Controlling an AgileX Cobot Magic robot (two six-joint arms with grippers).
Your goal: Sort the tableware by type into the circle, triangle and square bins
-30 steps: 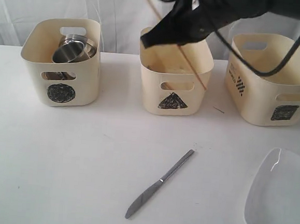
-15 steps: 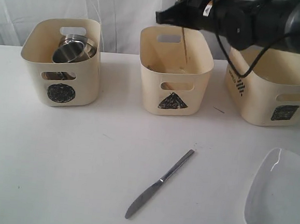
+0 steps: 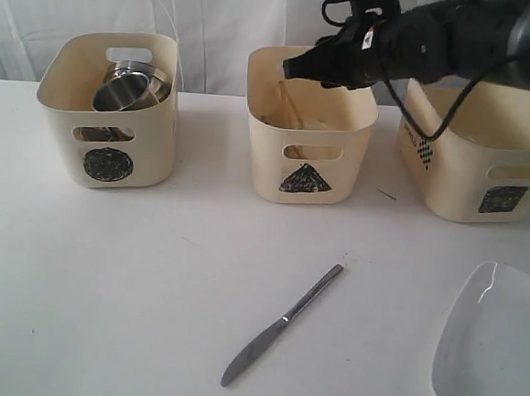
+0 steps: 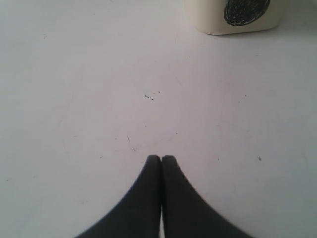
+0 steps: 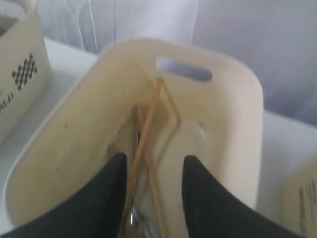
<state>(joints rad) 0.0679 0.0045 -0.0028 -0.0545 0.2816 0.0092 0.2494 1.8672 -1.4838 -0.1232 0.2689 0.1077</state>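
At the upper left of the exterior view, the circle bin (image 3: 71, 100) stands on the white table (image 3: 149, 271). A steel cup (image 3: 125, 91) lies tilted inside it among other steel pieces. The left gripper (image 4: 161, 159) shows only in its wrist view: its jaws are pressed together with nothing between them, over bare table, with the circle-marked front of that bin some way ahead. In the upper middle stands the triangle bin (image 3: 269, 152), and the right gripper (image 3: 298, 68) hangs just over its rim, reaching in from the upper right. Its wrist view shows the two fingers (image 5: 111, 188) spread apart and holding nothing. Below them two wooden chopsticks (image 5: 147, 134) lie free in the bin, leaning toward its far wall. Low in the middle of the frame the steel knife (image 3: 282, 326) lies on the table at a slant, handle toward the upper right. The square bin (image 3: 459, 177) stands at the upper right, and the white plate (image 3: 496, 354) fills the lower right corner, cut off by the frame edge.
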